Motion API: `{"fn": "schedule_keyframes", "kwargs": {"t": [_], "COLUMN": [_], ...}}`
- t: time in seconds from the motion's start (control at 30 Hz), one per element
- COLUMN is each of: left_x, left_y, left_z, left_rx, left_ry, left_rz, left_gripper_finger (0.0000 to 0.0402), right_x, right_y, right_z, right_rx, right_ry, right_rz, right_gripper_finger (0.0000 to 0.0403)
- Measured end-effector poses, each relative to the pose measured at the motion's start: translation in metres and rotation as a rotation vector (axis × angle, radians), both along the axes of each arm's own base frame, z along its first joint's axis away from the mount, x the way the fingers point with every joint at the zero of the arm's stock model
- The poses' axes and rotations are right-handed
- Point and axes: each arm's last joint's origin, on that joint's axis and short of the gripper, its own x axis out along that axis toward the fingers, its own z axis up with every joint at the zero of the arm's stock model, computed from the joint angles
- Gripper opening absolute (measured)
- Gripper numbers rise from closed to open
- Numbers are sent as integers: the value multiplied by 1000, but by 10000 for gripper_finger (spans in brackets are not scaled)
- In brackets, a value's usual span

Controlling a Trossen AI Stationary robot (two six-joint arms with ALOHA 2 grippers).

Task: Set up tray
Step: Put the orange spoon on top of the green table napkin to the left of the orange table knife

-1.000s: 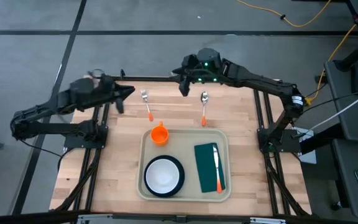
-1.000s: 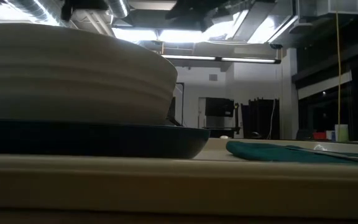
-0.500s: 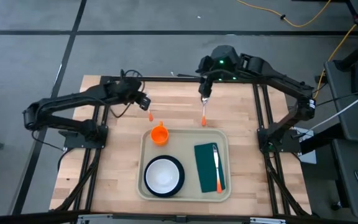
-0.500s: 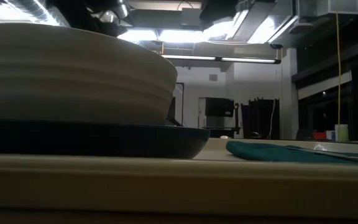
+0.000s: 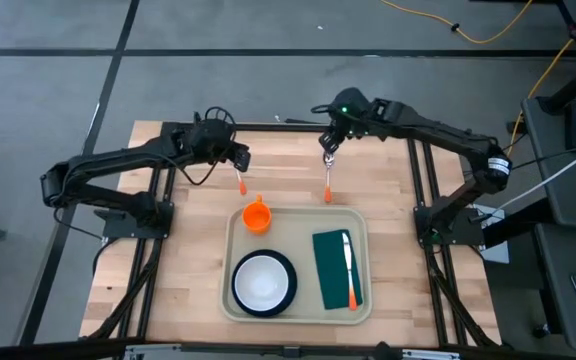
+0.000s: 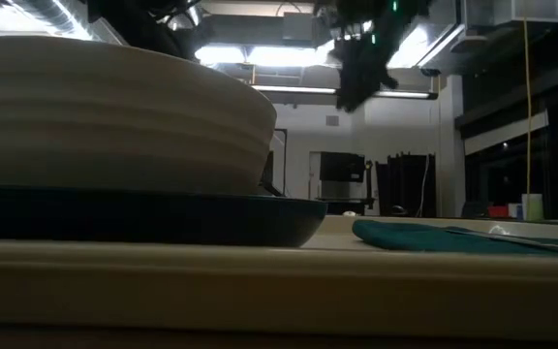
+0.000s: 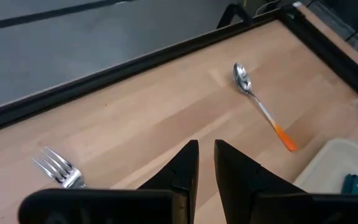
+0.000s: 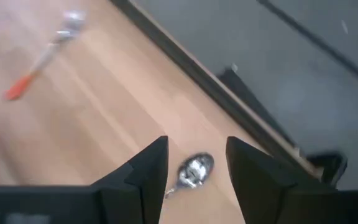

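Observation:
The beige tray (image 5: 301, 226) lies at the table's near middle. It carries a dark blue plate with a white bowl (image 5: 263, 283), a green cloth (image 5: 332, 272) with an orange-handled knife (image 5: 349, 272) and an orange cup (image 5: 257, 215). A fork (image 7: 59, 170) and a spoon (image 5: 328, 176) lie flat on the wood beyond the tray. My left gripper (image 5: 237, 157) is shut and hovers over the fork, whose orange handle (image 5: 242, 185) shows past it. My right gripper (image 8: 196, 155) is open above the spoon's bowl (image 8: 194, 169), one finger to each side.
The low view is filled by the bowl on its plate (image 6: 114, 136) behind the tray's near rim (image 6: 279, 281), with the cloth (image 6: 434, 236) to the right. Bare wood lies left and right of the tray. A black frame edges the table's far side (image 7: 123, 68).
My left gripper has swung from the table's left toward the right and come over the fork, hiding its tines in the high view. My right gripper has moved right and a little nearer, to stand above the spoon's bowl. Fork, spoon and the tray's things have stayed put.

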Motion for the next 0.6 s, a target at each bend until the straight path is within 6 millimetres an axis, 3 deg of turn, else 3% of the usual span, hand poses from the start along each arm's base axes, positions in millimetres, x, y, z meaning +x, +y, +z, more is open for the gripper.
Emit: {"fn": "schedule_keyframes", "kwargs": {"t": [0.2,0.43,0.6], "left_x": [-9,-19,-26], "left_y": [-4,-9,-13], "left_z": [10,22,30], "left_rx": [34,89,120], "left_ry": [-25,-62,-84], "left_rz": [-13,-37,-65], "left_gripper_finger": [45,45,45], "right_x": [-7,-6,9], "right_y": [-8,-3,-1], "right_z": [-51,-84,-112], "right_rx": [113,265,405], "right_ry": [-32,-91,-60], "right_rz": [-206,-320,-328], "right_gripper_finger": [166,166,166]}}
